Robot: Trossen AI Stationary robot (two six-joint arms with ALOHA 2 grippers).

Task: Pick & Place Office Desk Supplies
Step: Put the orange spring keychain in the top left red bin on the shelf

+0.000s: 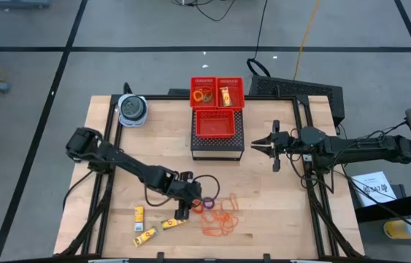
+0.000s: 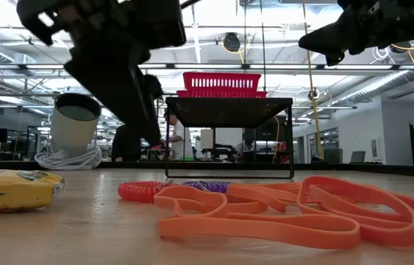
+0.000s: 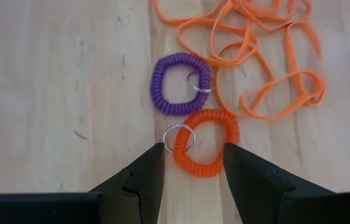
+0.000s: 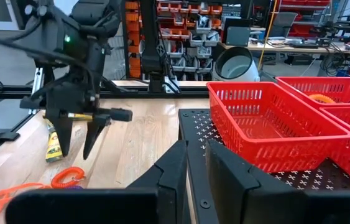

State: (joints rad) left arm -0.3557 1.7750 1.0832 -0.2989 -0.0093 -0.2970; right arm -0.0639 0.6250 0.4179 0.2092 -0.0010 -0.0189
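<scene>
A red-orange coil ring [image 3: 207,143] with a metal key ring lies flat on the table beside a purple coil ring [image 3: 179,84] and a heap of orange rubber bands [image 3: 258,56]. My left gripper [image 3: 192,163] is open and hovers just above the red-orange ring [image 1: 198,207], fingers pointing down, touching nothing. Three yellow packets [image 1: 139,214] [image 1: 144,236] [image 1: 174,222] lie near the table's near edge. My right gripper [image 1: 258,145] waits in the air by the stand's right side, slightly open.
A black stand [image 1: 217,146] at the table's far middle carries three red mesh baskets [image 1: 218,123]; one far basket holds orange rings [image 1: 204,93], the other a yellow packet [image 1: 225,95]. A round blue-grey container [image 1: 132,109] stands at the far left. Bare wood lies between.
</scene>
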